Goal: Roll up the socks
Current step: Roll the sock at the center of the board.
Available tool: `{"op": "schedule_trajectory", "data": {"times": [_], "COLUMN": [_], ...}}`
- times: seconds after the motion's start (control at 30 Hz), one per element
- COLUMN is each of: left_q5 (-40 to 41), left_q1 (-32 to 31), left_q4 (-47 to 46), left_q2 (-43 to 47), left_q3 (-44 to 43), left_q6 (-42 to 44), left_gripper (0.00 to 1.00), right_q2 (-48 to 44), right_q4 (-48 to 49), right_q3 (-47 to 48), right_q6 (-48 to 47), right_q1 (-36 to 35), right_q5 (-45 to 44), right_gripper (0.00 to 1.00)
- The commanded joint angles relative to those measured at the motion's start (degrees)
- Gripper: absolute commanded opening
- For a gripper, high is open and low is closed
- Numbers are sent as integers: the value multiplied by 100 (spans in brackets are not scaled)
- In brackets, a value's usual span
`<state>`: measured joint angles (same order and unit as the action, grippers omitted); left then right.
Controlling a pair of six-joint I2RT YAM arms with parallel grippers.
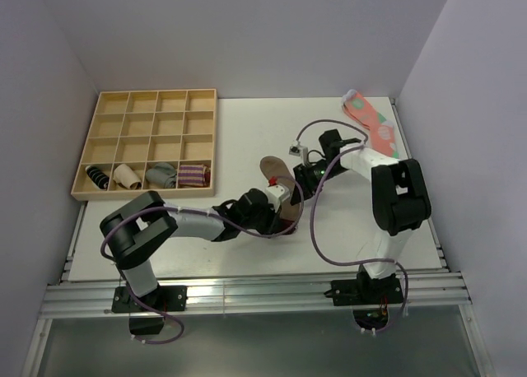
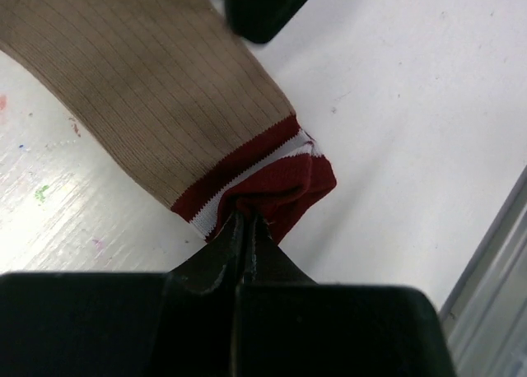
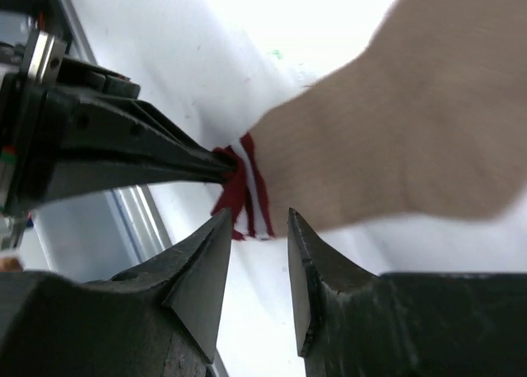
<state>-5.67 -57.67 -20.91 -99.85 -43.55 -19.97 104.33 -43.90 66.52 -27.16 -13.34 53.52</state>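
Left gripper [image 2: 247, 226] pinches just the red cuff [image 2: 276, 175] of the sock [image 2: 140, 81], frame centre; right gripper [image 3: 257, 229] hovers slightly open, empty. Thin grip, so a tug might slip it loose.

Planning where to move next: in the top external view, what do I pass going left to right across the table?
In the wooden tray's front row: dark striped bundle → cream bundle → grey bundle → purple-striped bundle; then tan-brown sock → coral-pink sock.
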Motion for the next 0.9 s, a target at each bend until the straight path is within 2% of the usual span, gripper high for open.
{"op": "schedule_trajectory", "data": {"times": [0.0, 0.23, 0.3, 0.5, 0.67, 0.87], "left_q5": [-636, -1375, -1558, -2095, -2508, -3105], "left_q1": [221, 590, 634, 810, 933, 1047], "left_q4": [1114, 2010, 2447, 2986, 3005, 2856], "left_q2": [133, -60, -209, -842, -1106, -1414], "left_q3": [-425, -1128, -1462, -2175, -2298, -2369], "left_q6": [-209, -675, -771, -1035, -1237, -1466], "left_gripper": [0, 0, 0, 1, 0, 0], "right_q2": [-571, -1661, -1899, -2364, -3084, -3885], "right_q4": [767, 1103, 832, -83, -101, 364], "right_q3": [-271, -1000, -1045, -1220, -1835, -2600], "right_q6": [272, -201, -692, -2328, -3075, -3603], "right_q1": [331, 526, 526, 508, 464, 394], "right_q5": [185, 291, 265, 46, -403, -1036], "right_gripper": [40, 40, 42, 43, 48, 51]}}
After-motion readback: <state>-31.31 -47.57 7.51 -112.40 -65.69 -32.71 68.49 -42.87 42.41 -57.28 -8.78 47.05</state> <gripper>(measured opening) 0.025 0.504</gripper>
